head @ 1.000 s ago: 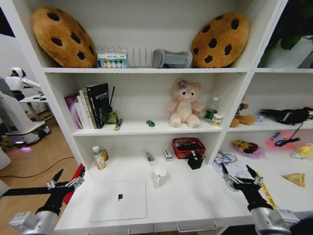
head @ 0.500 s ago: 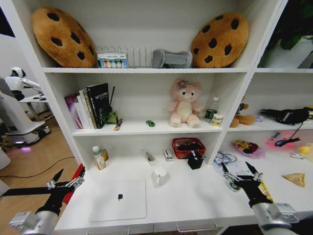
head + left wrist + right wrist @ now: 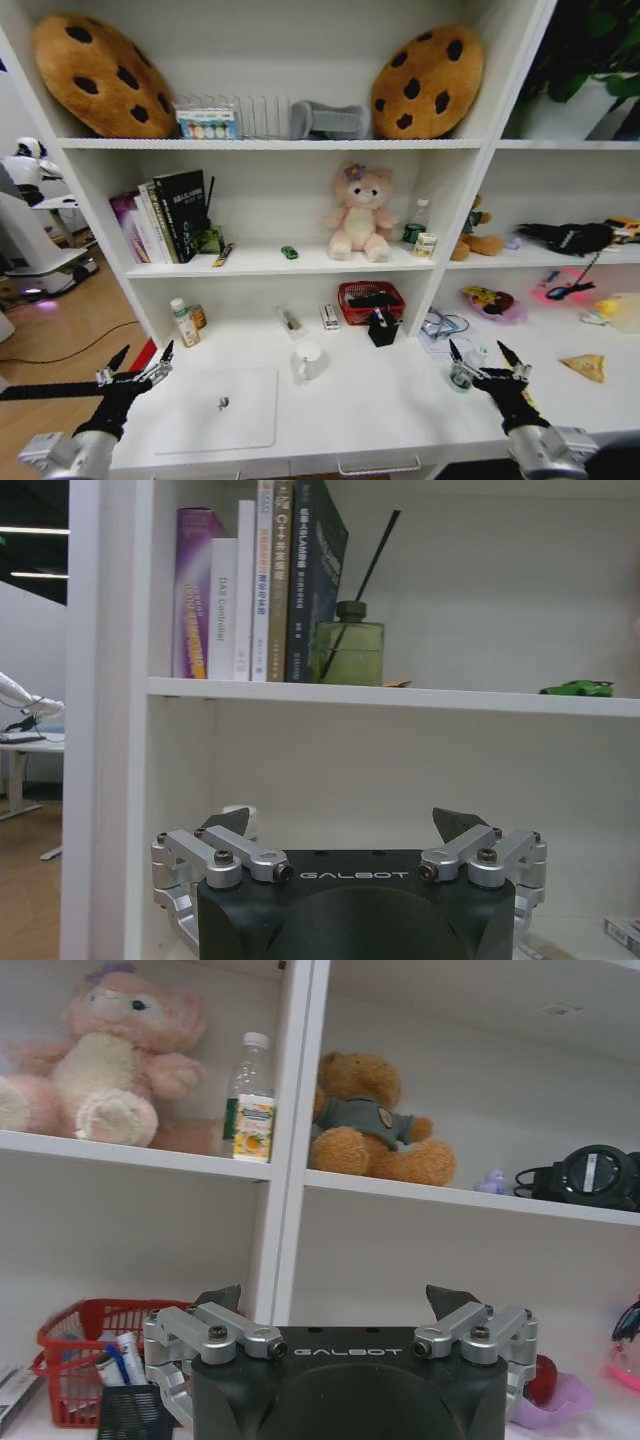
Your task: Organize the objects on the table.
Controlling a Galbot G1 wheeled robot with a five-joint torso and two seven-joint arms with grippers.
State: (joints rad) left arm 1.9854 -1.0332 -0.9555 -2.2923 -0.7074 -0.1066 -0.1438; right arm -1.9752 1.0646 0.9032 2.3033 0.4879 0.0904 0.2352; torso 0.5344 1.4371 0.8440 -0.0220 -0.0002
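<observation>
On the table (image 3: 400, 400) we see the laptop (image 3: 215, 410) lying flat at the front left, with a mug (image 3: 307, 360) just behind its right corner. Farther back, against the shelf unit's rear wall, sit a bottle (image 3: 180, 322) at the left and a basket (image 3: 365, 300) at the right, a pen holder (image 3: 381, 330) directly before the basket. On the shelf above, books (image 3: 160, 215) stand at the left, the toy car (image 3: 289, 252) lies in the middle, and a plush toy (image 3: 352, 212) sits to its right. Two cookie cushions (image 3: 85, 75) lean at either end of the top shelf
</observation>
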